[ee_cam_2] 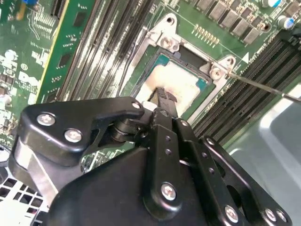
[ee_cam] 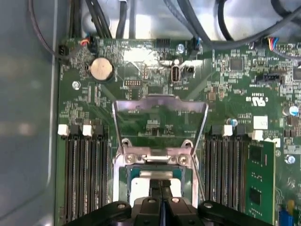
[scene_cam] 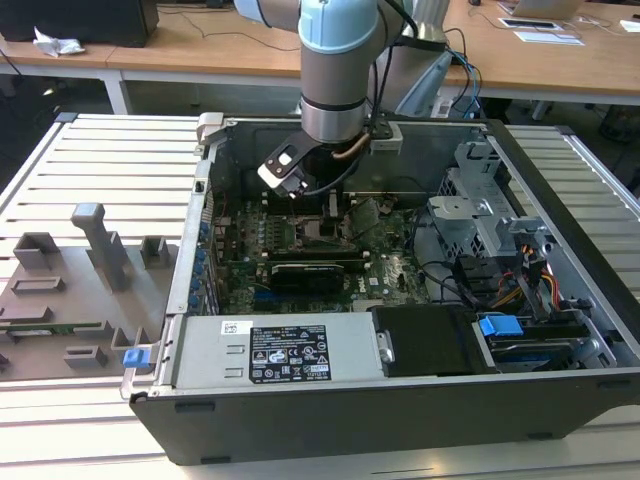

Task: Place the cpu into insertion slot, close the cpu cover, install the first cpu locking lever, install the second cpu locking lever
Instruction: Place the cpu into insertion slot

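Observation:
The cpu, a pale silver square, lies flat in the insertion slot on the green board. In both wrist views my gripper is shut, its black fingertips together over the cpu's top near one edge; I cannot tell whether they touch it. The cpu cover stands open and upright on its hinge beside the insertion slot, away from the gripper. A thin wire locking lever sticks up loose beside the socket. In the exterior view the gripper reaches down into the computer case over the board.
Black memory slots flank the socket on both sides. A green card stands beyond one bank. Cables and the metal case wall run close by. The drive cage and power supply sit inside the case.

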Action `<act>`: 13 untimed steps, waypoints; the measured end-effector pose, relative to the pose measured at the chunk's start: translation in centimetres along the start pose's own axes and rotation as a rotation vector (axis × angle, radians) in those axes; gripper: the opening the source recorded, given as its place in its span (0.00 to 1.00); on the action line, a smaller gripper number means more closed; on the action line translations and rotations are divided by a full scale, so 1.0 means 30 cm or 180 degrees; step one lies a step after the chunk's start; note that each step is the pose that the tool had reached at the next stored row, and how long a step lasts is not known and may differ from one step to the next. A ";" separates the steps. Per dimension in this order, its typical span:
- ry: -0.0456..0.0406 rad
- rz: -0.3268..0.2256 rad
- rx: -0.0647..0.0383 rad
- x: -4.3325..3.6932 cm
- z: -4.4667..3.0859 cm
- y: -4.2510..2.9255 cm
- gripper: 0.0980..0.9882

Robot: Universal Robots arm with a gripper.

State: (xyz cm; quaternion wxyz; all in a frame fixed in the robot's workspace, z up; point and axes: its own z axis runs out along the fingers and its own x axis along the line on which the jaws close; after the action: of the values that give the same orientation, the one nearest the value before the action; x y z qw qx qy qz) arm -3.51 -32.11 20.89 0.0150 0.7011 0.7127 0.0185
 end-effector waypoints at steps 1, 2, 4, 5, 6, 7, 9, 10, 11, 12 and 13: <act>-0.0003 0.0000 0.0002 0.000 -0.009 0.000 0.01; -0.0004 0.0001 0.0002 0.000 -0.033 0.002 0.01; -0.0006 0.0000 0.0002 0.000 -0.055 0.004 0.01; -0.0006 0.0000 0.0002 0.000 -0.062 0.004 0.01; -0.0006 0.0000 0.0003 0.000 -0.067 0.004 0.01; -0.0006 0.0000 0.0002 0.000 -0.076 0.005 0.01; -0.0006 0.0000 0.0003 0.000 -0.086 0.005 0.01; -0.0006 0.0000 0.0003 0.000 -0.095 0.006 0.01; -0.0006 0.0000 0.0003 0.000 -0.101 0.006 0.01; -0.0006 0.0000 0.0003 0.000 -0.104 0.006 0.01; -0.0006 0.0000 0.0003 0.000 -0.110 0.006 0.01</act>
State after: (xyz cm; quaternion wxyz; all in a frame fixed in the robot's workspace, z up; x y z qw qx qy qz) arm -3.48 -32.12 24.18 0.0154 0.7011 0.7127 0.0175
